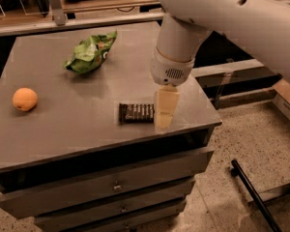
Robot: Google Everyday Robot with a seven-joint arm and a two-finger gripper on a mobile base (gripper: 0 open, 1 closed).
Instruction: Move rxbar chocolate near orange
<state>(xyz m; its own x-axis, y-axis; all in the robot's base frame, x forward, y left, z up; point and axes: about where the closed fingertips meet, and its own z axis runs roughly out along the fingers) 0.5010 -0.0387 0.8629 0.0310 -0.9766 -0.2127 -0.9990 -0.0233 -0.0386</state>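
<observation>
The rxbar chocolate (137, 113): flat, dark wrapper, pale lettering, lying on table (63, 129). Pincer (164, 114) at its end farthest from orange (25, 99); grip state cannot be told.

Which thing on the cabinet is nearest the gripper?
The dark-wrapped rxbar chocolate; the gripper is at its right end. The round orange and green bag lie farther.
</observation>
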